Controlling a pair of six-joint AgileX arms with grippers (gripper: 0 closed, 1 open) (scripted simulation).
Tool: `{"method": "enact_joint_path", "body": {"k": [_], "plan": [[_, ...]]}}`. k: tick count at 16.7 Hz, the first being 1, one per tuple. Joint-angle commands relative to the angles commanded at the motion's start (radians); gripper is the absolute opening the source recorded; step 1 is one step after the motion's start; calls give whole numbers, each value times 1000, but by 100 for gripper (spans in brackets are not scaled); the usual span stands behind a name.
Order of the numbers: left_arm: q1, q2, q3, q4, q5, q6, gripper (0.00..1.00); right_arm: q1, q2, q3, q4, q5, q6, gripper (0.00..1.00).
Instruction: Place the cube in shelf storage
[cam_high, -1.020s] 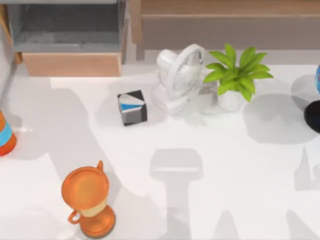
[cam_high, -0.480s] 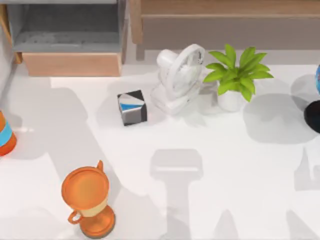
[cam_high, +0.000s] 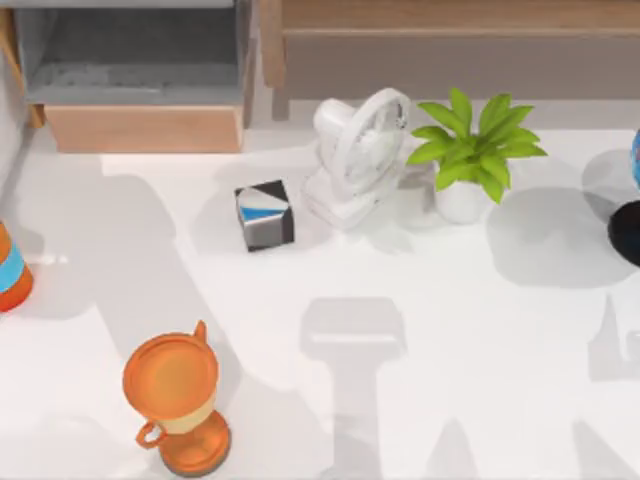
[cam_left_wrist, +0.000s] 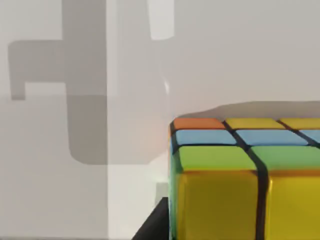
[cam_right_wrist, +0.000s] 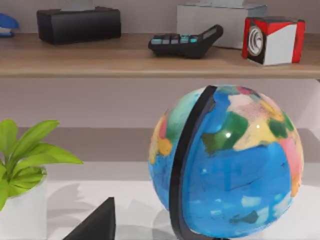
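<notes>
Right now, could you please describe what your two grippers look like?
The left gripper shows as a plain black, sharp-edged wedge; the right gripper is the same, black and angular. No cables or markings are visible.

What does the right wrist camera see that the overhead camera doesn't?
Right wrist view alone: the top of the shelf storage, carrying a black box, a calculator and a red-and-white cube, plus the whole globe. Top view alone: the fan, the black, white and blue cube, the orange trophy and the grey-lined box. Both share the potted plant, the shelf unit and the white table.
</notes>
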Motion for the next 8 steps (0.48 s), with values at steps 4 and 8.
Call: {"method": "enact_joint_path", "body": {"k": [4, 8], "plan": [[0, 0, 0, 0, 0, 0, 0, 0, 0, 0, 0, 0, 0, 100], [0, 0, 0, 0, 0, 0, 0, 0, 0, 0, 0, 0, 0, 100]]}}
